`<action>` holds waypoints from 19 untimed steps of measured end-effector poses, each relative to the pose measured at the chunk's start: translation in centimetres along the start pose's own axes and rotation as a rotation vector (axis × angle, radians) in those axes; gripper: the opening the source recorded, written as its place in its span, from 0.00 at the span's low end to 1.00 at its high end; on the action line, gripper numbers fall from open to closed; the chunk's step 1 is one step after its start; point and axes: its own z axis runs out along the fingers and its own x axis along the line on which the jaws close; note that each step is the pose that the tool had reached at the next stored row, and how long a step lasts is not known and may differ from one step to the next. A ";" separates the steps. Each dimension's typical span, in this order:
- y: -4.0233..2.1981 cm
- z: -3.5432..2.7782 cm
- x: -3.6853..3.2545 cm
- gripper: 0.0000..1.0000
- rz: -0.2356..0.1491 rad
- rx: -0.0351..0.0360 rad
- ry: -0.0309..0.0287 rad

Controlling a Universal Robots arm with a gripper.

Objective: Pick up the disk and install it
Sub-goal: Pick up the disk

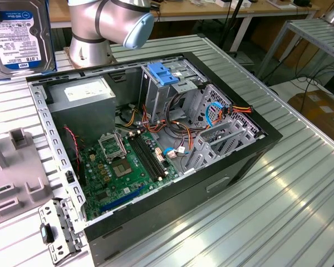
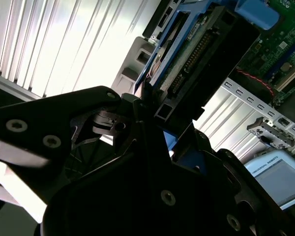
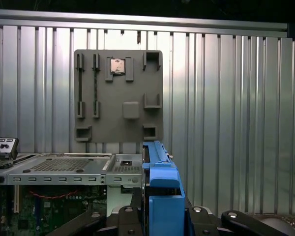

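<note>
The disk (image 1: 19, 39), a silver hard drive with a white label, a blue band and blue rails, hangs in the air at the exterior view's upper left, above the table and to the left of the open computer case (image 1: 239, 150). In both wrist views my gripper (image 3: 162, 219) is shut on it. Its black fingers (image 3: 130, 214) press on both sides of the blue rail (image 3: 162, 187). The second wrist view shows the disk (image 2: 191, 59) edge-on, its connector side showing, rising out of the gripper (image 2: 169, 123).
A grey parts tray (image 3: 118, 96) lies on the ribbed table under the disk. Inside the case sit a grey power supply (image 1: 80, 92), a green motherboard (image 1: 122, 167), cables, and a drive cage with a bare blue bracket (image 1: 164, 72). A small metal bracket (image 1: 58, 228) lies by the case's corner.
</note>
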 end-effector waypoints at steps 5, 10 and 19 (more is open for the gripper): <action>-0.54 0.00 0.02 0.37 0.000 -0.0005 0.0000; -1.07 0.00 0.03 0.37 0.000 -0.0011 0.0000; -2.23 0.02 0.05 0.37 0.000 -0.0023 0.0000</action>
